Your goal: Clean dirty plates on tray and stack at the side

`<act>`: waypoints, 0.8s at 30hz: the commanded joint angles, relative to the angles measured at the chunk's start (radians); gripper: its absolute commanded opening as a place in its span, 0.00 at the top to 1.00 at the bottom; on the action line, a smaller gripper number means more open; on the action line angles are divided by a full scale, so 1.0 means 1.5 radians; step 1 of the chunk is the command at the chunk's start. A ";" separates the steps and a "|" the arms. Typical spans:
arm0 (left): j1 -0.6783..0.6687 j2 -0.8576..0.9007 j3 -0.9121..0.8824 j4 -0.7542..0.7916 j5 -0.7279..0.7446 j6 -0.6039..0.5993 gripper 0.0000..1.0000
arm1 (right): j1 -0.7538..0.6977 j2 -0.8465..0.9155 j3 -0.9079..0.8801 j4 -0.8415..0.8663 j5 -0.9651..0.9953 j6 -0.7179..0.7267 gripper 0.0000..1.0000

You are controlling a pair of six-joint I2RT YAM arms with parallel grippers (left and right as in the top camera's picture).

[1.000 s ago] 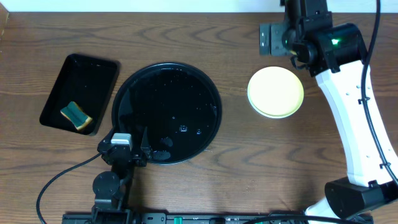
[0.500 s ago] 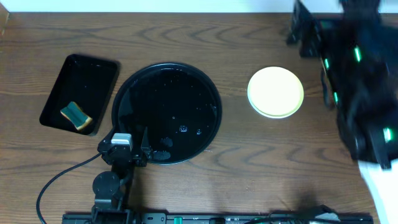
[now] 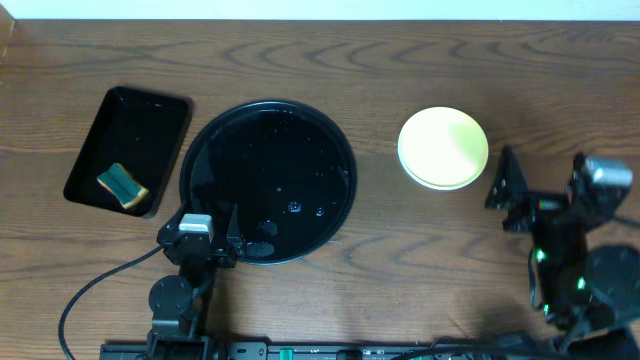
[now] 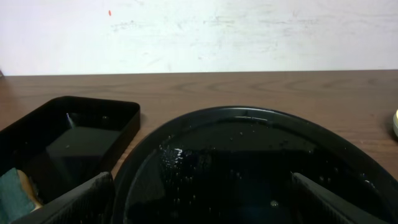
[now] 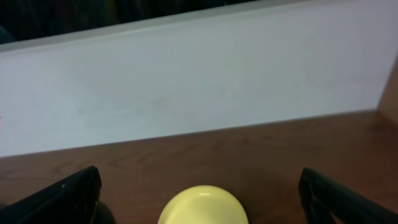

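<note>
The round black tray point(image 3: 300, 135) lies mid-table with wet specks and no plate on it; it also fills the left wrist view point(image 4: 249, 134). A pale yellow plate point(image 3: 443, 146) sits right of the tray, with a thin pale edge under it; no mint-blue plate can be made out. It also shows in the right wrist view point(image 5: 202, 210). My left gripper point(image 3: 206, 224) is open and empty at the tray's front-left rim, its fingers point(image 4: 74, 200) spread wide. My right gripper point(image 3: 540, 186) is open and empty, high at the front right, facing the yellow plate.
A rectangular black tray point(image 3: 150, 110) at the left holds a green-and-yellow sponge point(image 3: 122, 186). A white wall point(image 4: 199, 31) runs along the table's far edge. The right arm's base point(image 3: 600, 290) stands at the front right corner.
My right arm has swung from the back right, beyond the yellow plate, to the front right corner. The left arm, tray and plate have not moved.
</note>
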 commanded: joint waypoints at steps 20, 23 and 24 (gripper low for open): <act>-0.001 0.001 -0.008 -0.026 0.016 0.007 0.12 | -0.045 -0.282 -0.419 0.126 -0.008 0.132 0.01; -0.001 0.001 -0.008 -0.026 0.016 0.007 0.12 | -0.046 -0.294 -0.449 0.158 -0.008 0.128 0.01; -0.001 0.001 -0.008 -0.026 0.016 0.007 0.12 | -0.046 -0.299 -0.457 0.165 -0.009 0.122 0.01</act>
